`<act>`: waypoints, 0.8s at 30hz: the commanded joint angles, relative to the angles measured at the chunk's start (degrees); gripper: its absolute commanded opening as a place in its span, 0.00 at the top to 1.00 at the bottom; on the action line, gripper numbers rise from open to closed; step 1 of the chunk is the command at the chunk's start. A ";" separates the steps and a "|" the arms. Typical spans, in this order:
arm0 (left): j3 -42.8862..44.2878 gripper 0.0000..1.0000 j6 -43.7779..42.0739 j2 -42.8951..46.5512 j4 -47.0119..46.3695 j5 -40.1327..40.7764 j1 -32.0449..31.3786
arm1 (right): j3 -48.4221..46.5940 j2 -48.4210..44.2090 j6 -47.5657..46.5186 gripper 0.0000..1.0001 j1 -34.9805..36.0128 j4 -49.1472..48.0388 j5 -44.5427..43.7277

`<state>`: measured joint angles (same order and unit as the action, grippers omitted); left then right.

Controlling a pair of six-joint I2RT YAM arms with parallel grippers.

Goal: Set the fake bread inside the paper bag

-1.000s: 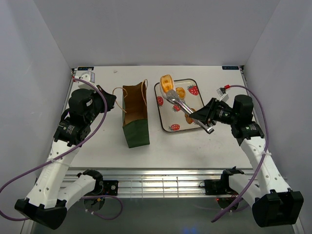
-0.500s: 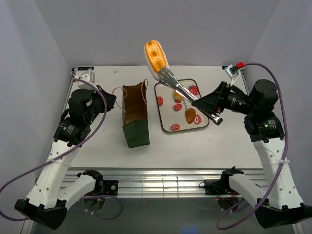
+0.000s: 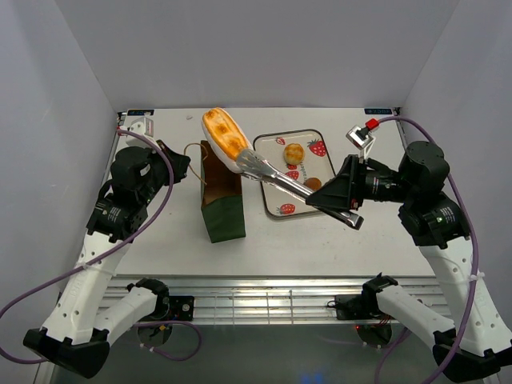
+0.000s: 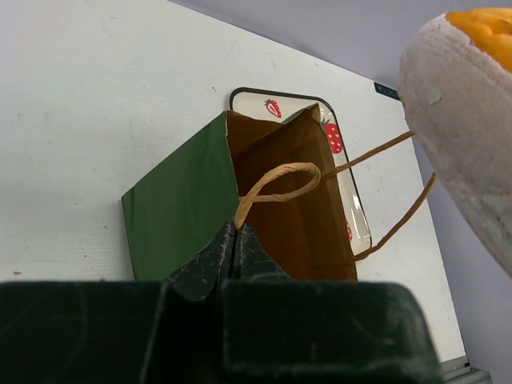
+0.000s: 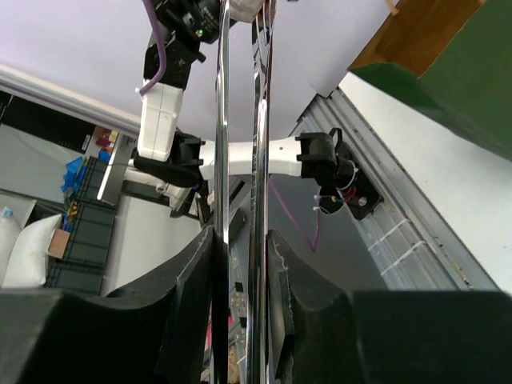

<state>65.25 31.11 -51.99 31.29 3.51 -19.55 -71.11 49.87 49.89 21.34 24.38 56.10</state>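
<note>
The paper bag (image 3: 222, 214) stands upright left of centre, green outside and brown inside. My left gripper (image 3: 186, 166) is shut on one tan loop handle (image 4: 272, 179), with its tips (image 4: 234, 240) pinched together at the bag's (image 4: 178, 206) near rim. My right gripper (image 3: 339, 197) is shut on a pair of metal tongs (image 3: 286, 182). The tongs grip the long pale-striped roll (image 3: 223, 136), which hangs over the bag's open mouth. This roll fills the upper right corner (image 4: 464, 120) of the left wrist view. In the right wrist view the tong arms (image 5: 240, 144) run up between my fingers (image 5: 192, 296).
The strawberry-printed tray (image 3: 304, 136) lies right of the bag. On it sit a small round bun (image 3: 294, 152) and a dark-brown piece (image 3: 314, 183). White walls close in the table on three sides. The bag's far handle (image 4: 400, 220) loops toward the tray (image 4: 252, 100).
The tongs lifted the long roll off the tray, then swung it left and lowered it to above the bag's mouth. The left gripper stayed on the handle.
</note>
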 commanded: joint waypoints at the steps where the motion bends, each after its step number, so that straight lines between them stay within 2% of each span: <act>1: -0.13 1.00 0.62 1.45 0.35 -0.17 0.39 | 0.09 -1.00 0.65 0.92 2.03 -0.04 1.65; 12: -0.04 1.00 0.70 1.80 0.53 0.27 0.39 | 3.44 -1.88 -3.57 0.92 4.41 10.33 -1.69; 24: -1.27 1.00 1.32 1.80 -0.44 -0.61 0.39 | 1.95 2.24 -3.83 0.91 5.20 11.13 -3.80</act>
<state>64.75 32.03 -51.16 31.24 3.55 -19.55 -67.00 51.18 47.27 26.04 37.63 52.31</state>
